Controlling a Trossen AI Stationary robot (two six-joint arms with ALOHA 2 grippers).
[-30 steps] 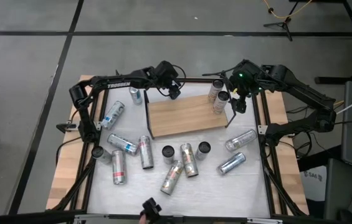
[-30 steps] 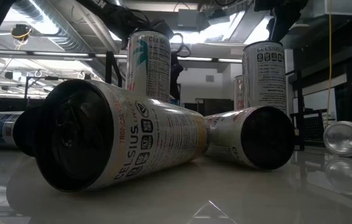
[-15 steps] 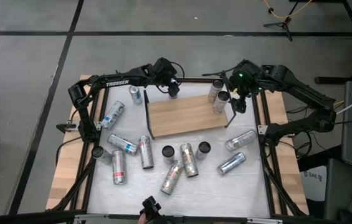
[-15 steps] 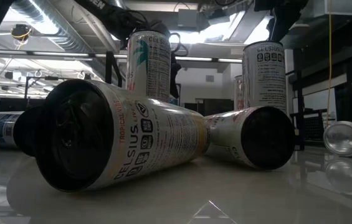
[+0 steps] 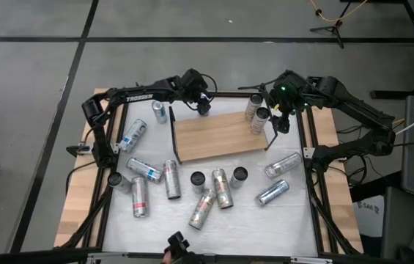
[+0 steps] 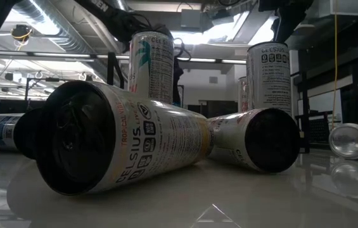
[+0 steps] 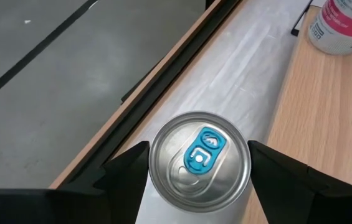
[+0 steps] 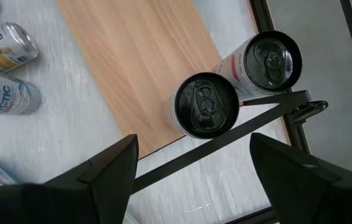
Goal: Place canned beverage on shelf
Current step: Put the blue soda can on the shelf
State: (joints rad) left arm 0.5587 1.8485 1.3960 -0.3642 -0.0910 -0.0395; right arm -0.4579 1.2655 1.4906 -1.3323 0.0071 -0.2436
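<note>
Gripping a silver aluminium can with a blue pull tab [image 7: 199, 158], the left gripper [image 7: 198, 167] has a dark finger on each side of it, at the far left corner of the flat light-brown wooden shelf with thin black wire ends [image 5: 217, 136]. The right gripper [image 8: 193, 163] hangs released over the shelf's right end, above a black-topped can [image 8: 205, 104] and a white and pink can [image 8: 264, 61]. More cans lie scattered across the white tabletop [image 5: 294, 220].

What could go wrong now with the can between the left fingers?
The blue-tabbed can in the left gripper sits beside the shelf edge, not over the board; released here, it may miss or tip. The open right gripper hovers by the black-topped can at the shelf's end and could knock it.
</note>
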